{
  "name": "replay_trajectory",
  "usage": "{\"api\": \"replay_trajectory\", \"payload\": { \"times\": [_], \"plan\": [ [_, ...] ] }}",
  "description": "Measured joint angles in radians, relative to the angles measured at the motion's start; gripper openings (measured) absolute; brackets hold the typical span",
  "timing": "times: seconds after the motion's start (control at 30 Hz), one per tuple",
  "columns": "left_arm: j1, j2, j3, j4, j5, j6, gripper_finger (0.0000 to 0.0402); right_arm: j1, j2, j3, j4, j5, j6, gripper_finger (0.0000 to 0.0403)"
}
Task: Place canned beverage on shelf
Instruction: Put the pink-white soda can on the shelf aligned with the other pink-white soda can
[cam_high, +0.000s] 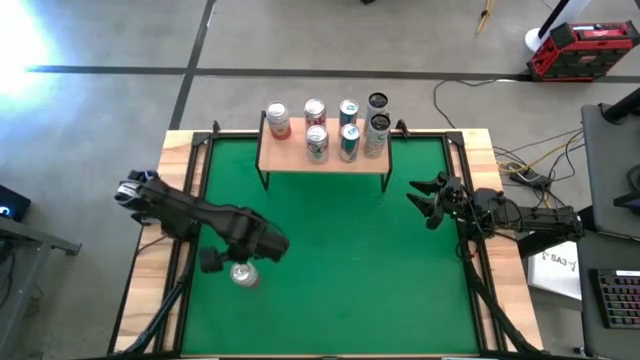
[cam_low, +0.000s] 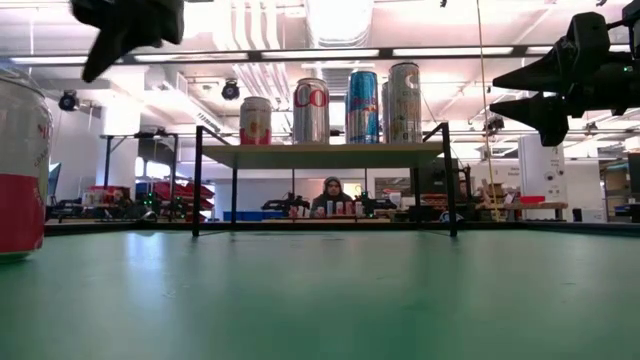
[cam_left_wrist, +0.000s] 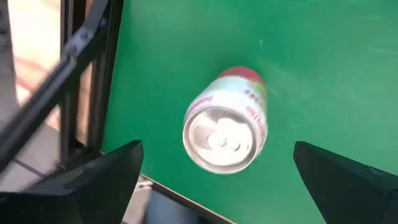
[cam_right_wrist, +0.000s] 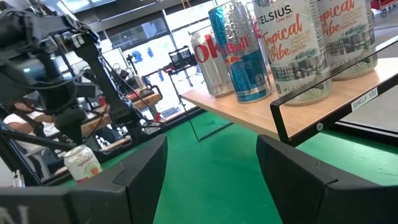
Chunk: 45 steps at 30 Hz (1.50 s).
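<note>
High view: left end effector (cam_high: 243, 262) hangs wide open right over the lone can (cam_high: 244, 274), near front-left of green bench (cam_high: 350, 260).
Judgement: drop straight down, centre can betw. fingers (cam_left_wrist: 106, 177), grip mid-body, keep it upright. Shelf (cam_high: 325, 157) at back already carries seven cans, little free space. Right end effector (cam_high: 428, 204) part-open, holds nothing, waits at right side.

Cut-offs and occlusions
Low view: can (cam_low: 20, 165) on desk cropped by left edge. High view: left claw (cam_high: 243, 262) partly hides it; shelf (cam_high: 325, 157) labels unreadable.
</note>
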Motion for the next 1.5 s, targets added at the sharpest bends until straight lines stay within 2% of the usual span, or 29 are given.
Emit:
{"api": "replay_trajectory", "payload": {
  "times": [0.23,0.4,1.17,1.33,1.5],
  "plan": [
    [-0.124,-0.008,-0.016,0.064,-0.07,-0.35,0.0399,0.0,0.0,0.0,0.0,0.0,0.0,0.0238],
    [-0.16,-0.009,-0.033,0.098,-0.088,-0.483,0.0399,0.0,0.0,0.0,0.0,0.0,0.0,0.0238],
    [-0.172,-0.023,-0.284,0.39,-0.087,-0.519,0.0391,0.0,0.0,0.0,0.0,0.0,0.0,0.0238],
    [-0.184,-0.024,-0.328,0.415,-0.103,-0.514,0.0357,0.0,0.0,0.0,0.0,0.0,0.0,0.0238],
    [-0.208,-0.025,-0.338,0.442,-0.15,-0.501,0.0286,0.0,0.0,0.0,0.0,0.0,0.0,0.0238]
  ]
}}
